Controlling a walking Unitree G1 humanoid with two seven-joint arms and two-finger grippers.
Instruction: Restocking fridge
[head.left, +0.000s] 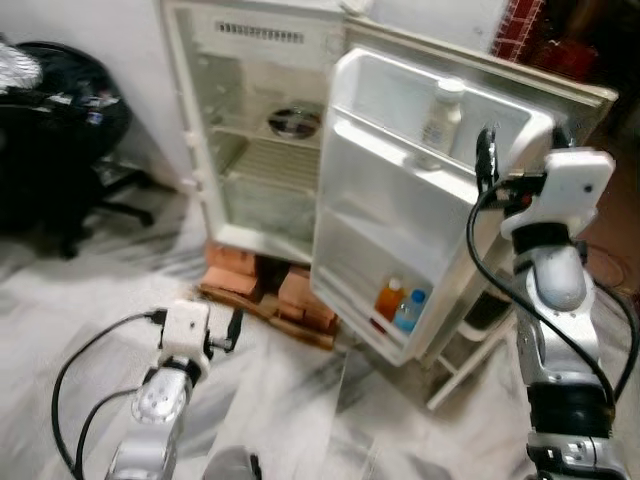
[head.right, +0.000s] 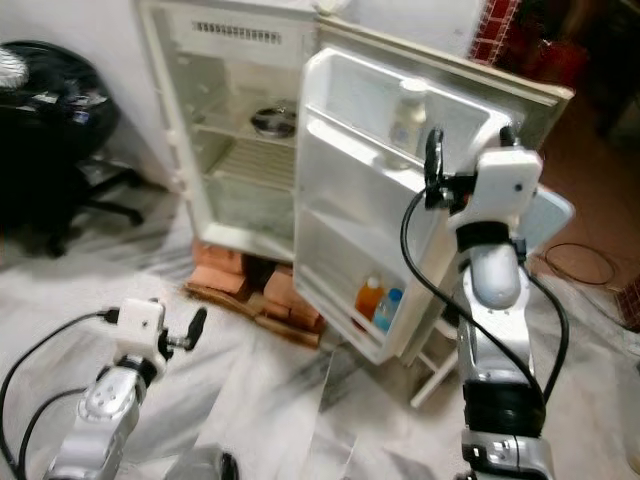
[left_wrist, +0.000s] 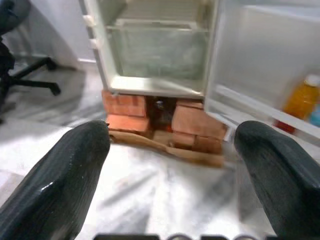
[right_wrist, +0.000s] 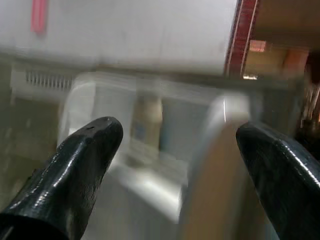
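The white fridge (head.left: 262, 170) stands open, its door (head.left: 385, 235) swung out toward me. A white bottle (head.left: 441, 118) sits in the door's top shelf. An orange bottle (head.left: 389, 299) and a blue bottle (head.left: 408, 311) stand in the bottom door shelf. On an inner shelf rests a steel bowl (head.left: 294, 122). My right gripper (right_wrist: 177, 145) is raised by the door's outer edge, open and empty, facing the white bottle (right_wrist: 146, 127). My left gripper (left_wrist: 172, 145) hangs low over the floor, open and empty, pointing at the fridge's base.
Red bricks (head.left: 250, 275) on cardboard prop up the fridge. A black office chair (head.left: 60, 130) stands at the left. A white-legged chair (head.left: 470, 345) sits behind the door's lower edge. The marble floor (head.left: 300, 400) lies before me.
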